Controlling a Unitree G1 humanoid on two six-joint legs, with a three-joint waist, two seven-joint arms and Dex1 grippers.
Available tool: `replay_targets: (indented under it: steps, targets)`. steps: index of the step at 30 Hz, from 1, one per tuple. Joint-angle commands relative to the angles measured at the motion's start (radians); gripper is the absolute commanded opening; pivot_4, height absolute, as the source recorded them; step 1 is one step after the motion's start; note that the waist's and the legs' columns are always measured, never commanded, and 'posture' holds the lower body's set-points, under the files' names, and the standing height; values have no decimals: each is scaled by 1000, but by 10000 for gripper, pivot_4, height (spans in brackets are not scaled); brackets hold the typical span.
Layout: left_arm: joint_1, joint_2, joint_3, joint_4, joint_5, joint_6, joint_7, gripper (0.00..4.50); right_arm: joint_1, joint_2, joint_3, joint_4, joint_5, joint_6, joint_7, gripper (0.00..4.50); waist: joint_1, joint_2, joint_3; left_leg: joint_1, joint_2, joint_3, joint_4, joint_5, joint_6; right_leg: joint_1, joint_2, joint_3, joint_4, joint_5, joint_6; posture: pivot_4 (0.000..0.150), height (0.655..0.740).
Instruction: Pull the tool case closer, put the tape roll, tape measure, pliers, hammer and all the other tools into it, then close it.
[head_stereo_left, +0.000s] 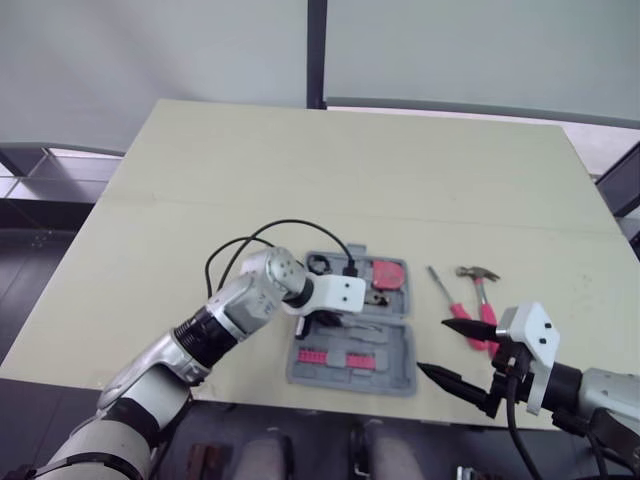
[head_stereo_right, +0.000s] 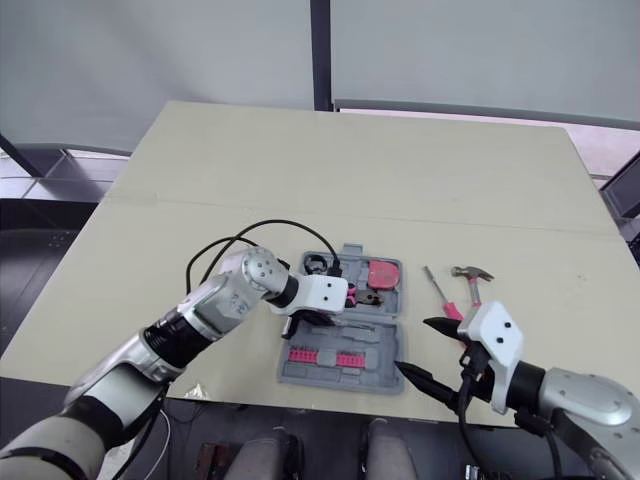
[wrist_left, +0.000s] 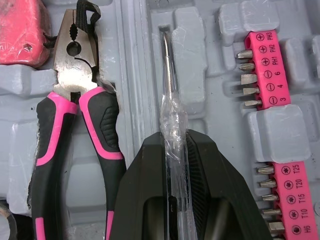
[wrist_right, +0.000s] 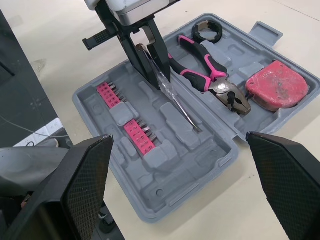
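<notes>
Grey tool case (wrist_right: 165, 196) open; left gripper (wrist_right: 156, 75) pinches screwdriver (wrist_right: 181, 109), tip in case.

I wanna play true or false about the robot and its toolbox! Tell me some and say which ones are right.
1. The tool case is open. True.
2. The hammer is inside the case. False: it lies on the table, to the right of the case.
3. The pliers lie in the case. True.
4. The right gripper holds the pink screwdriver. False: it is open and empty, and that screwdriver lies beside the hammer.
5. The left gripper holds a thin screwdriver over the case. True.
</notes>
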Motion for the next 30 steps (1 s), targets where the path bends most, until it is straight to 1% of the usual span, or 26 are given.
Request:
replay_targets:
  steps: [1,2,4,7,9,12,14,16,17,19,20,22,24,25,30]
  targets:
    - [-12,10,27,-27,-9,-23,-19,5838,5,9,-17,-22,-6,-21,-8,45000,0,0,0,0,0,0,0,0,0,0,0,0,0,0,0,1500,7400]
    - [-21,22,37,-35,-18,-24,-36,11167,4,9,-18,-22,-6,-20,-8,45000,-1,0,0,0,0,0,0,0,0,0,0,0,0,0,0,1500,7400]
    - [-44,45,75,-69,-49,-1,-73,19506,6,9,-20,-23,-5,-19,-5,45000,-2,0,0,0,0,0,0,0,0,0,0,0,0,0,0,1500,7400]
    - [-71,64,146,-123,-126,51,-124,35138,17,4,-25,-23,-1,-19,6,45000,-1,0,0,0,0,0,0,0,0,0,0,0,0,0,0,1500,7400]
    - [-73,76,187,-142,-178,50,-152,35138,20,2,-27,-20,-2,-21,10,45000,-1,0,0,0,0,0,0,0,0,0,0,0,0,0,0,1500,7400]
    - [-32,78,223,-93,-214,5,-140,35138,12,0,-20,-11,-6,-24,11,45000,-1,1,0,0,0,0,0,0,0,0,0,0,0,0,0,1500,7400]
    - [30,56,258,-31,-254,-125,-126,35138,4,-1,-15,-4,-10,-27,11,45000,-2,2,-1,0,0,0,0,0,0,0,0,0,0,0,0,1500,7400]
    - [99,18,311,43,-304,-308,-111,35138,-1,-3,-12,1,-12,-29,13,45000,-4,2,-1,1,0,0,0,0,0,0,-1,0,1,0,0,1500,7400]
    - [126,-6,342,79,-326,-370,-94,32791,-2,-4,-13,2,-13,-30,14,45000,-3,2,-1,0,0,0,0,0,0,0,-1,0,1,0,0,1500,7400]
    - [176,-52,385,161,-363,-471,-68,26571,-4,-8,-18,7,-13,-32,19,45000,-2,1,-1,1,0,0,1,0,0,0,-2,0,1,0,0,1500,7400]
    - [197,-68,396,204,-375,-534,-71,21960,-4,-11,-21,9,-14,-32,22,45000,-1,2,-1,0,0,0,1,0,0,0,-2,0,1,0,0,1500,7400]
    - [214,-83,399,268,-375,-601,-81,12956,0,-17,-25,10,-20,-34,27,45000,-1,2,-1,0,0,0,1,0,0,0,-2,-1,1,0,0,1500,7400]
    - [212,-109,406,335,-376,-610,-67,2034,4,-19,-28,10,-22,-34,31,45000,1,2,-1,0,-1,0,1,0,0,0,-1,-1,1,0,1,1500,7400]
    - [210,-119,408,368,-370,-620,-56,887,4,-19,-29,9,-22,-33,32,45000,1,2,-1,0,-1,0,1,0,0,0,0,-1,1,0,1,1500,7400]
    - [197,-145,391,487,-304,-663,3,887,3,-20,-32,7,-21,-30,32,45000,1,1,-1,0,-1,0,1,0,1,0,0,-2,1,1,1,1500,7400]
